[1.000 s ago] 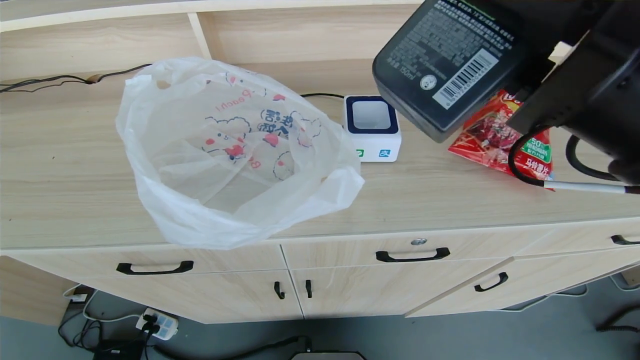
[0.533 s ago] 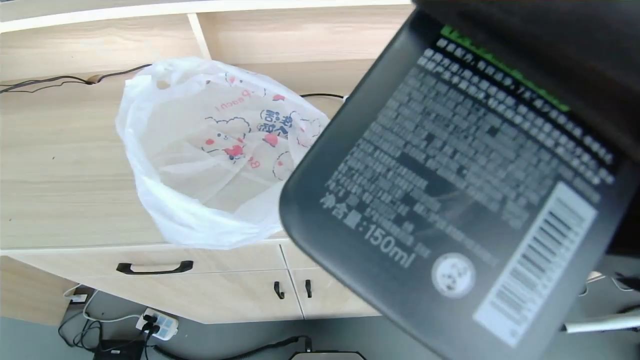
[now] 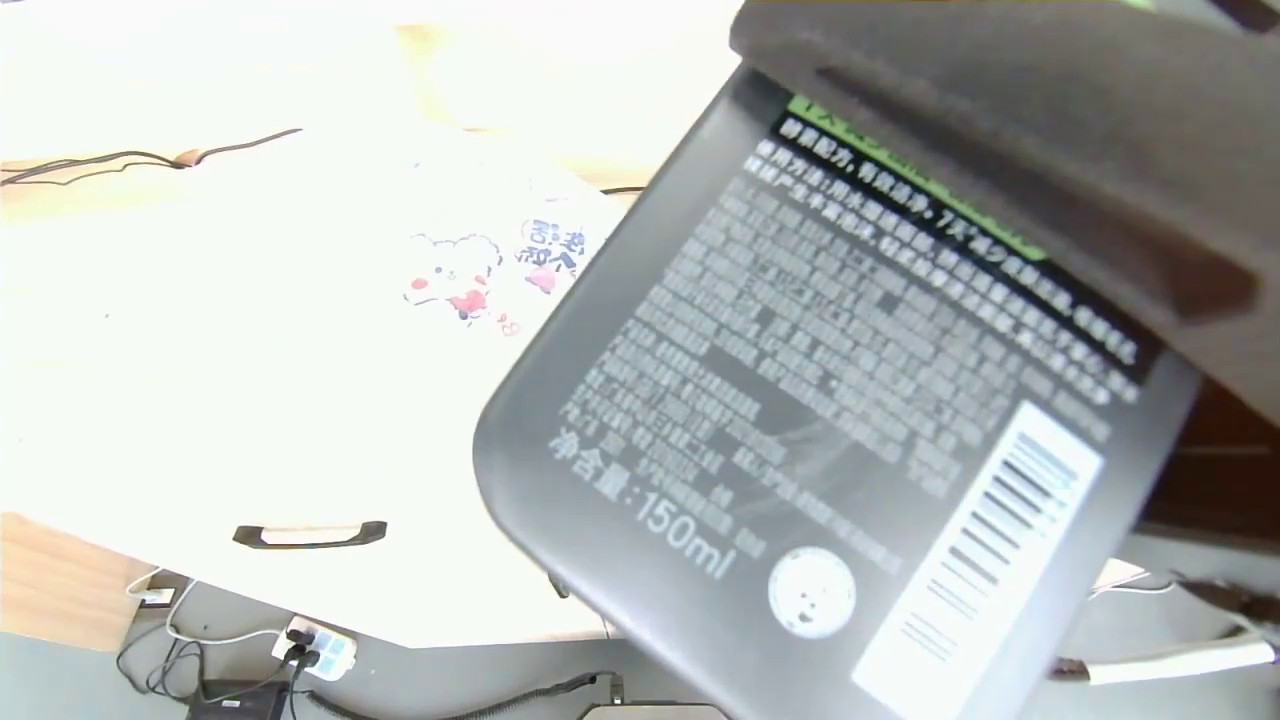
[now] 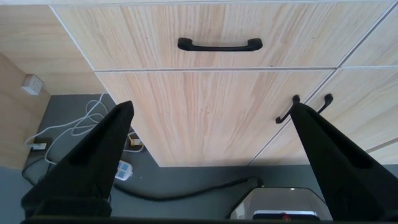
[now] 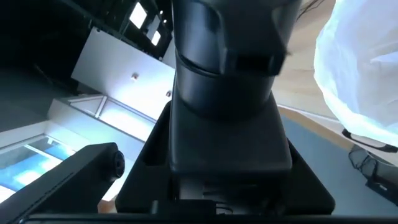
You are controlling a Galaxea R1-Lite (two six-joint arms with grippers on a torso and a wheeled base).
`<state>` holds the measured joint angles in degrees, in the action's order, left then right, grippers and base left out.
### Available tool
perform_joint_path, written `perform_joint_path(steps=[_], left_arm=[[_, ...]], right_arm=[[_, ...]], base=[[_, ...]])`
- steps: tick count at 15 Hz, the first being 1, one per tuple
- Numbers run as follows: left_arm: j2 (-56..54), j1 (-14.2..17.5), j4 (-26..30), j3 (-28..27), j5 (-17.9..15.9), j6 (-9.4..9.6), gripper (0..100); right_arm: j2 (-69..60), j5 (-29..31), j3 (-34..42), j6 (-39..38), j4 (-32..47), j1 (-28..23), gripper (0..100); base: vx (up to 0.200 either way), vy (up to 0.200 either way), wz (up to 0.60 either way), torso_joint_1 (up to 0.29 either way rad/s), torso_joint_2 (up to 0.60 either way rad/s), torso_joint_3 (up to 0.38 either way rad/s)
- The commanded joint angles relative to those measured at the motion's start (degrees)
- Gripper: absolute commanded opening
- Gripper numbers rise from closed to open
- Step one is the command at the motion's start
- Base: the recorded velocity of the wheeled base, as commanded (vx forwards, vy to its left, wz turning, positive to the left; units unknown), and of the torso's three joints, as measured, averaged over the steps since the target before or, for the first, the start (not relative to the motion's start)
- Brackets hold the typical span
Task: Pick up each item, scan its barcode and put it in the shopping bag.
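The right tool (image 5: 217, 165) is clenched on a flat black plastic bottle (image 3: 800, 400), raised close to the head camera with its white barcode label facing it. The white printed plastic shopping bag (image 3: 460, 280) lies behind, to the left. The left tool (image 4: 211, 165) hangs released before pale wooden drawer fronts (image 4: 205, 106).

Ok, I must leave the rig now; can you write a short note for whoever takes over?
Left claw: open, empty, low before the cabinet drawers.
Right claw: shut on the black bottle, held up high, barcode turned upward.
Shopping bag: on the counter, bottle not yet inside.
Done: bottle picked up.
Left: scan it, then bag it.
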<state>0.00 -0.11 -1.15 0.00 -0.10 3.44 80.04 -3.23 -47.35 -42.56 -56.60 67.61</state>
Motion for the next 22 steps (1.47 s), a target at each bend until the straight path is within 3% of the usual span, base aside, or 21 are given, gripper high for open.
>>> perform_joint_path(steps=[1,2,4,7,10,16,22], left_arm=[[0.09,0.02,0.00,0.00,0.01,-0.10,100],[0.09,0.02,0.00,0.00,0.01,-0.10,100],[0.09,0.02,0.00,0.00,0.01,-1.06,100],[0.09,0.02,0.09,0.00,0.01,-1.77,100],[0.00,0.02,0.09,0.00,0.01,-1.86,100],[0.09,0.02,0.09,0.00,0.01,-1.86,100],[0.09,0.02,0.09,0.00,0.01,-1.86,100]], right_arm=[[0.38,0.07,-1.08,0.55,-0.62,-0.72,0],[0.64,0.15,-1.61,1.78,-0.62,-2.04,0],[1.52,1.30,1.21,20.58,-0.26,-8.46,0],[0.99,8.33,3.32,39.04,2.99,-16.72,0],[-0.59,9.56,1.91,40.71,8.44,-16.63,0],[-0.59,9.65,1.56,40.36,8.61,-16.98,0],[2.31,9.65,-3.01,36.58,8.61,-24.72,0]], base=[[0.000,0.000,0.00,0.000,0.00,0.000],[0.000,0.000,0.00,0.000,0.00,0.000],[0.000,0.000,0.00,0.000,0.00,0.000],[0.000,0.000,0.00,0.000,0.00,0.000],[0.000,0.000,0.40,0.002,0.00,0.000],[0.000,0.000,0.60,0.002,0.00,0.002],[0.000,0.000,0.60,0.000,0.00,0.006]])
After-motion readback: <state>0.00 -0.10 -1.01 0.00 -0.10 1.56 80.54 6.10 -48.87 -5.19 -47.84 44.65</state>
